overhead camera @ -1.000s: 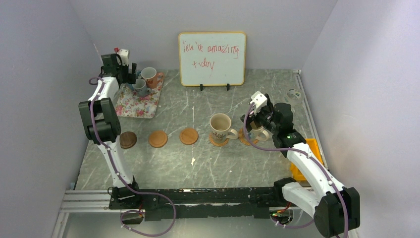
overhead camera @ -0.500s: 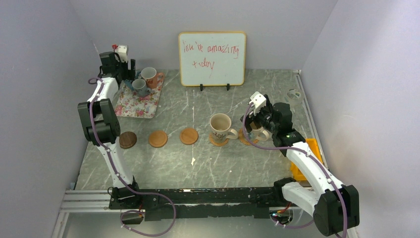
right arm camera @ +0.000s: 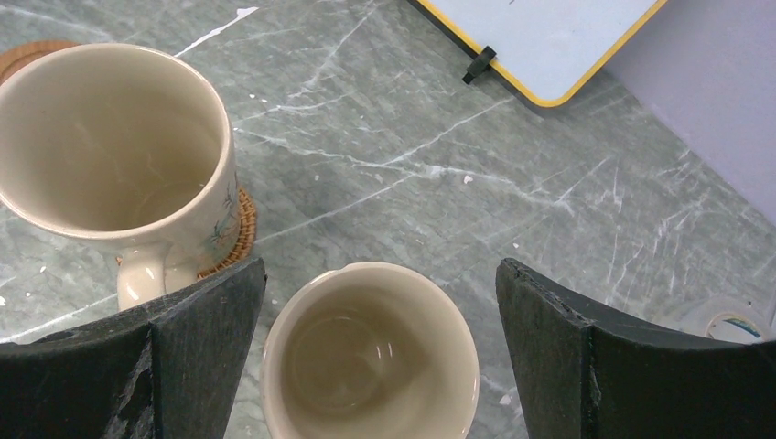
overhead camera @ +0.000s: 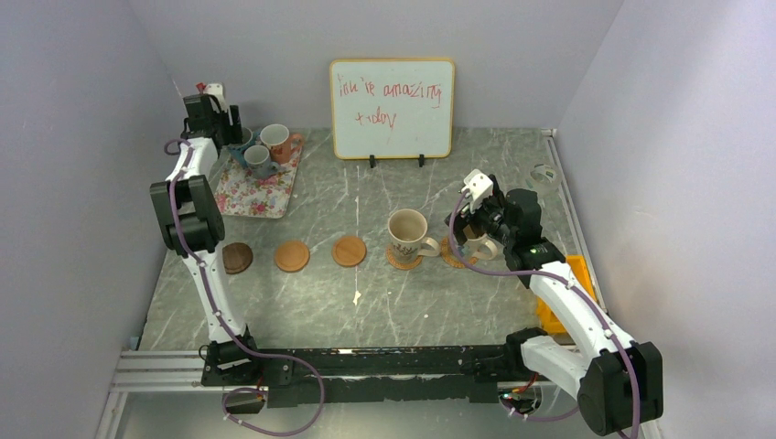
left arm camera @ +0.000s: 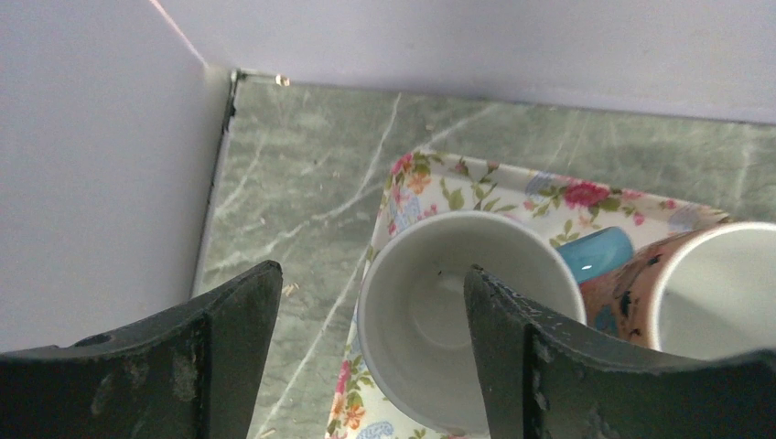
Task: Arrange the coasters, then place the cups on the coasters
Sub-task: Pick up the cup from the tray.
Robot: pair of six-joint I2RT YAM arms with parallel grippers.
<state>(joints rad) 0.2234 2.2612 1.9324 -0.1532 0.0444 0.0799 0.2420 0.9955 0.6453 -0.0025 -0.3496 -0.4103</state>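
Pinching squarely looks key: past the cream cup bracketed by the wide-open right tool mid-desk, the left tool stands wide astride one wall of a pale cup on the floral tray, far left corner.

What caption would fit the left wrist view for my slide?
Left hand open above a pale cup on the floral tray, orange-brown cup beside it.
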